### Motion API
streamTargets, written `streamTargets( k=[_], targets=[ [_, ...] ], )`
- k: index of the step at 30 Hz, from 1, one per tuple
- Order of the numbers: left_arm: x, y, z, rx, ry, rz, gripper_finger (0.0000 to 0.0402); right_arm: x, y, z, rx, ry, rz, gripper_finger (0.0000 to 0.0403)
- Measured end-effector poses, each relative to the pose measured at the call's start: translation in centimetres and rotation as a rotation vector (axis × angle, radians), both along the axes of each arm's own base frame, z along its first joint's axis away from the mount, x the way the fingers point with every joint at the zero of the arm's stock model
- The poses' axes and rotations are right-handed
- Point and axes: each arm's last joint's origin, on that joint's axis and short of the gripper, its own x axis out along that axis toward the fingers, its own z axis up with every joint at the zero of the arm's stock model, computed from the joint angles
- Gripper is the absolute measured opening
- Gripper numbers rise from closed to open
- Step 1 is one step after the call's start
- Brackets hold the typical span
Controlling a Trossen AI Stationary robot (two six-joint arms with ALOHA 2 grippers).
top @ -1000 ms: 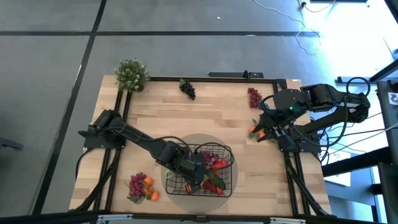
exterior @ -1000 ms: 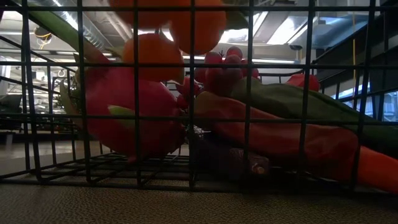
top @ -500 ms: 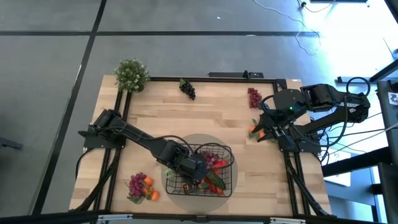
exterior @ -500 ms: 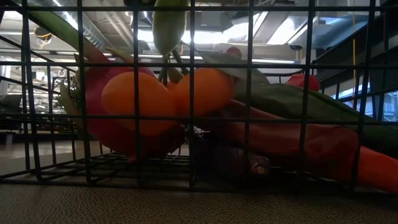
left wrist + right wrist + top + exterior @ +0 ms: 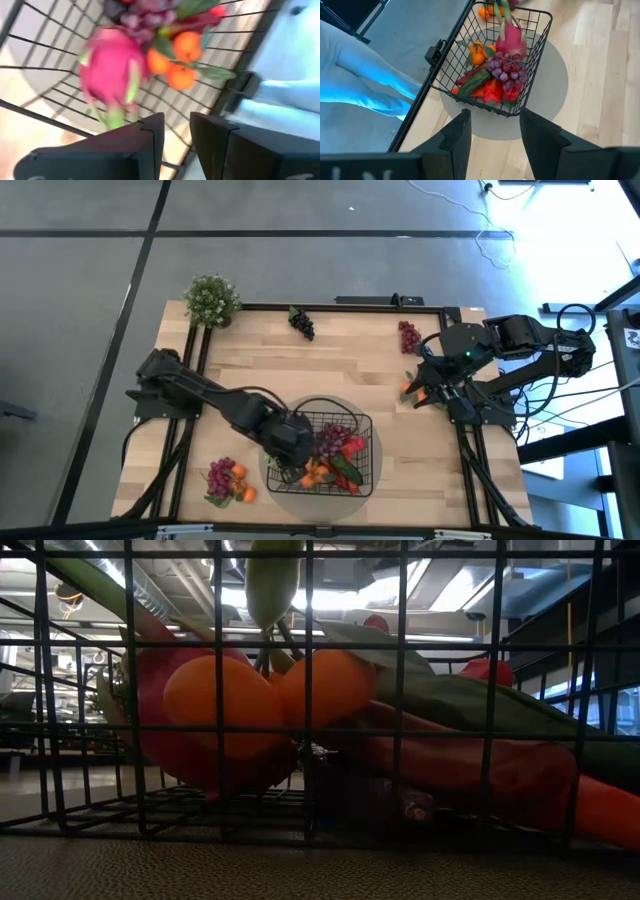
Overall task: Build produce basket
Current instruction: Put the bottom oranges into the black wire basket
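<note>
The black wire basket (image 5: pixel 368 442) stands on a grey round mat (image 5: pixel 300 406) near the table's front. In it lie a pink dragon fruit, purple grapes (image 5: pixel 506 67), red peppers (image 5: pixel 492 90), a green cucumber (image 5: pixel 474 82) and a bunch of oranges (image 5: pixel 316 472), which also shows in the left wrist view (image 5: pixel 177 60). The oranges rest against the dragon fruit. My left gripper (image 5: pixel 285 442) hovers over the basket's left end, open and empty (image 5: pixel 176 135). My right gripper (image 5: pixel 428 390) is open and empty (image 5: pixel 495 130) at the table's right, beside a bunch of oranges with leaves.
A red grape bunch with oranges (image 5: pixel 228 480) lies at the front left. Black grapes (image 5: pixel 302 322) and red grapes (image 5: pixel 409 336) lie near the far edge. A potted plant (image 5: pixel 211 300) stands at the far left corner. Bare wood lies between basket and far edge.
The oranges have come down from above into the basket and now rest against the pink dragon fruit. My left gripper has let them go and drawn back toward the table's left edge.
</note>
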Motion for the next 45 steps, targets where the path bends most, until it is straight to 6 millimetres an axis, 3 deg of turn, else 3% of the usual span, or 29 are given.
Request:
streamTargets(
  k=[6, 17, 24, 31, 45],
  targets=[
    [-3.4, -0.9, 2.4, -0.022, 0.008, 0.111, 0.0078, 0.0, 0.1, 0.0, 0.005, -0.006, 0.034, 0.0154],
    [-9.5, -5.9, 2.0, -0.062, 0.269, 0.244, 0.0078, 0.0, 0.1, 0.1, 0.032, 0.003, 0.004, 0.0154],
    [-13.4, -9.0, 1.9, -0.045, 0.254, 0.482, 0.0078, 0.6, 0.2, 0.7, 0.067, -0.067, -0.019, 0.0154],
    [-15.7, -10.7, -1.0, 0.041, 0.202, 0.487, 0.0078, 0.8, 0.2, 0.9, 0.076, -0.097, -0.022, 0.0154],
    [-16.4, -11.9, -8.7, 0.154, 0.12, 0.073, 0.0078, 0.9, 0.2, 1.1, 0.112, -0.095, -0.052, 0.0154]
  ],
)
